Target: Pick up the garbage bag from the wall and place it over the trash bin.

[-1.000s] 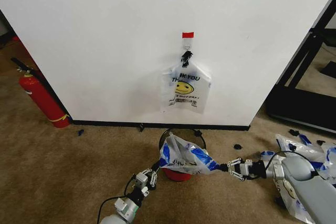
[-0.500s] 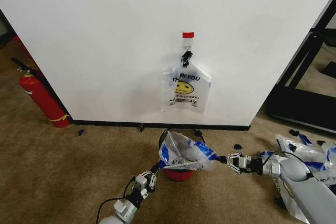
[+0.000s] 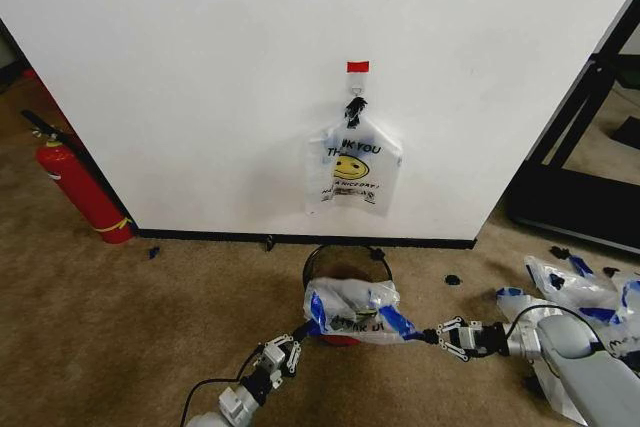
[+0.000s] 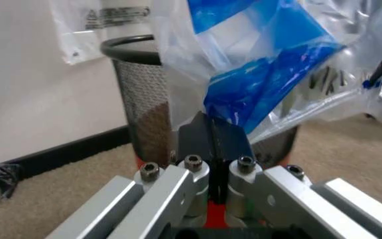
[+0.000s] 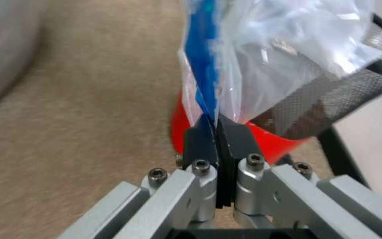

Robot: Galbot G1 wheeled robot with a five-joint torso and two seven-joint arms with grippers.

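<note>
Low centre of the head view, we had the garbage bag stretched across the front of the trash bin. Left gripper and right gripper were each clamped on a blue handle.

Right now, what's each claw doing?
Left gripper: shut on the bag, at a blue handle.
Right gripper: shut on the bag's other handle, beside the bin.

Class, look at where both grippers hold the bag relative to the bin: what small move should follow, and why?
Probably carry the bag a little toward the wall. The left gripper and right gripper each pinch a blue handle, stretching it across the near side of the bin, whose far rim is uncovered.
</note>
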